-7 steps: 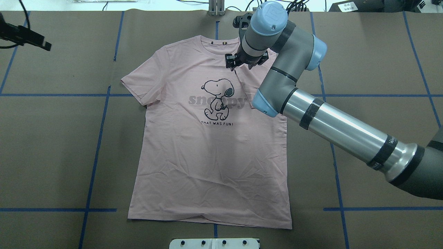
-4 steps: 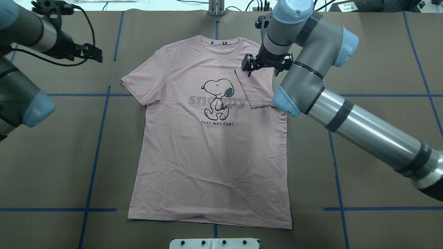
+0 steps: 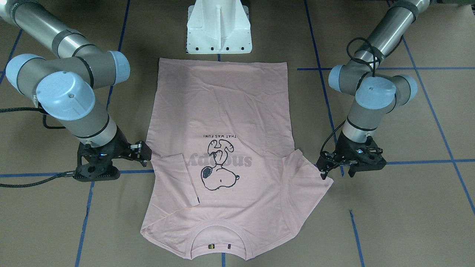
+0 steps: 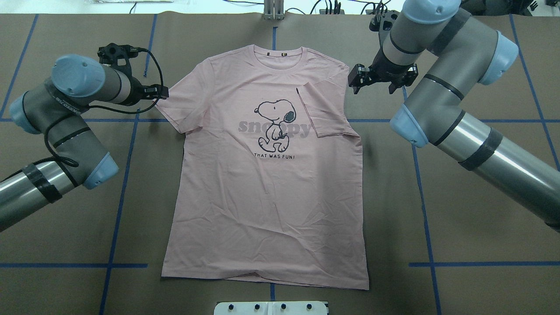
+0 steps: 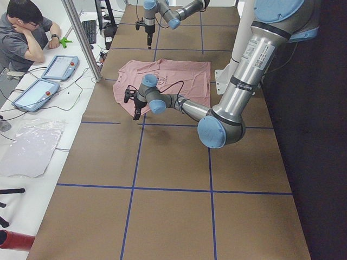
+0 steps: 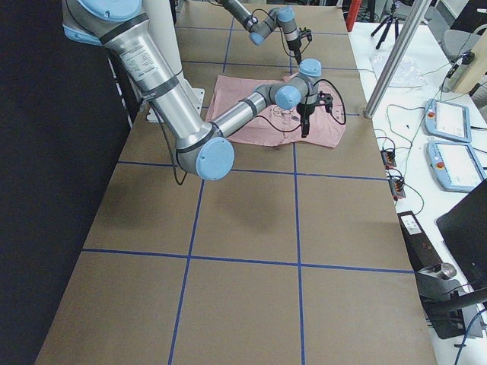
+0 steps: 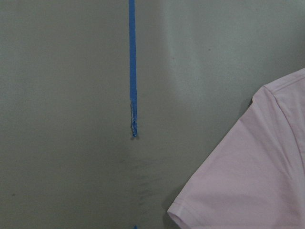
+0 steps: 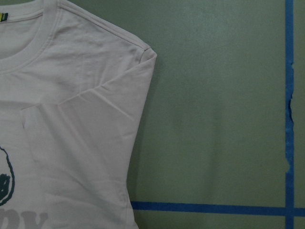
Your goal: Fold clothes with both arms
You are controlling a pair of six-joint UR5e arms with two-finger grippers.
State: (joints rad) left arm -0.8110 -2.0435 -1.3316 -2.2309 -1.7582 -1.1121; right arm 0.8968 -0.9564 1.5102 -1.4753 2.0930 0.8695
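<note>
Overhead exterior: the spread sleeve [image 4: 180,109] is found just right of the left gripper [image 4: 161,92] (open, empty); right gripper [image 4: 372,85] likewise open.

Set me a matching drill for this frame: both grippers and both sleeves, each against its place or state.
1 left gripper
2 right gripper
3 sleeve on robot's left
4 sleeve on robot's right

A folded in over the front
B spread flat
C at the flat sleeve's hem
D just outside the folded sleeve's shoulder

Pairs: 1-C, 2-D, 3-B, 4-A
</note>
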